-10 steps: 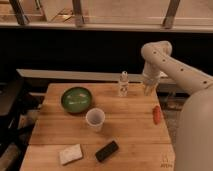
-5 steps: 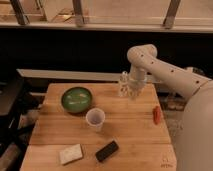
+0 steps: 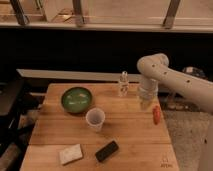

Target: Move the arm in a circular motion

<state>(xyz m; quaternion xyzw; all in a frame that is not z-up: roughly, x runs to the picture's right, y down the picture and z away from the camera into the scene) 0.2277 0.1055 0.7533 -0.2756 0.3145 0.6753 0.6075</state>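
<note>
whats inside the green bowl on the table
The round green bowl on the wooden table shows only its dark green inside. The cream-white arm hangs its tool right of the clear bottle.

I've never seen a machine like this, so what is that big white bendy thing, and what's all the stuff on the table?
That white thing is the arm of a robot. Its gripper, the hand part, hangs at the arm's tip above the right side of the wooden table. It holds nothing. One camera looks down at the table from the front. On the table sit a green bowl, a white cup, a small clear bottle, a red-orange object I cannot name, a pale sponge and a flat black object.
</note>
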